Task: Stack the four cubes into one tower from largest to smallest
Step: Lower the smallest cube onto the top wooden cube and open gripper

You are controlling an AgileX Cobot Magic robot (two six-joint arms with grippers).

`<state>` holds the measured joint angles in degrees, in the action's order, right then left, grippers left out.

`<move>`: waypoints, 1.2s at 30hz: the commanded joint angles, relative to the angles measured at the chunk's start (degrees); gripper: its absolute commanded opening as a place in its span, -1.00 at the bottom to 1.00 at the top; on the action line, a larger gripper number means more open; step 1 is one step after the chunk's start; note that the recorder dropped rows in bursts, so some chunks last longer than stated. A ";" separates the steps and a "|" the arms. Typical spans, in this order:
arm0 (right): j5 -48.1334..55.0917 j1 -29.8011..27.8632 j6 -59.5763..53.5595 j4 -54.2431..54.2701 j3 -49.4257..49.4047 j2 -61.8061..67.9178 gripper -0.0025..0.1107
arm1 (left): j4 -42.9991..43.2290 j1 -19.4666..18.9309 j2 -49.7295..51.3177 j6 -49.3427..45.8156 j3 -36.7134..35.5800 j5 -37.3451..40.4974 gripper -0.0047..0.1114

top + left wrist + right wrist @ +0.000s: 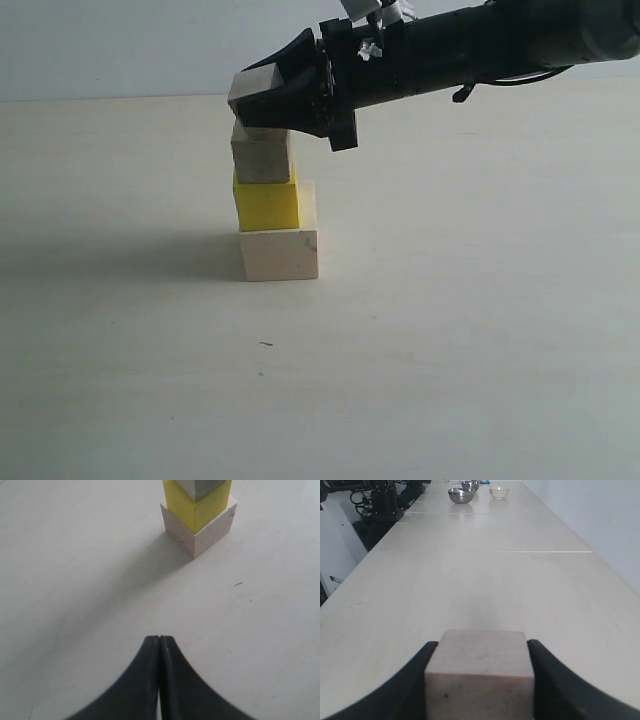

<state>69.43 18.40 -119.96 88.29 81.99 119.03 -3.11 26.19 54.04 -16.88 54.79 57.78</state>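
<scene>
Here, small wood cube [480, 672], curved black fingers [407, 700].

open tabletop [450, 350] all around the tower [268, 205], right arm [480, 45] across its top

Three wood cubes [280, 255] [262, 158] [250, 88], one yellow cube [267, 205]

**Three cubes piled, the fourth at the top**

On the surface [450, 350] stands the largest cube [280, 255]. It carries the second cube [267, 205], set toward its left edge in the exterior view. The third cube [262, 158] sits on that. The smallest cube [250, 90], held in the right end effector [268, 100], is just above, perhaps touching. The left end effector [160, 645] is well apart from the pile.
</scene>
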 commanded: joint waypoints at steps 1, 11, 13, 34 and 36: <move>0.53 -0.01 -0.80 0.53 0.56 -0.17 -0.96 | 0.49 0.20 -0.01 0.01 0.08 -1.07 -0.92; 0.53 0.90 -0.80 0.99 1.13 -0.17 -0.96 | 0.48 0.20 -0.01 0.01 0.08 -1.06 -0.92; 0.53 0.90 -0.80 0.99 1.12 -0.17 -0.96 | 0.48 0.20 -0.01 0.01 0.08 -1.06 -0.92; 0.53 0.90 -0.68 -0.29 2.87 2.41 -0.96 | 0.48 0.20 -0.01 -0.12 0.08 -1.06 -0.92; 0.53 0.90 -0.68 -1.11 2.87 2.41 -0.96 | 0.48 0.20 -0.01 -0.12 0.08 -1.06 -0.92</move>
<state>69.91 19.24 -119.96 87.98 84.64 121.13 -2.75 26.19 54.04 -17.12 54.79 57.25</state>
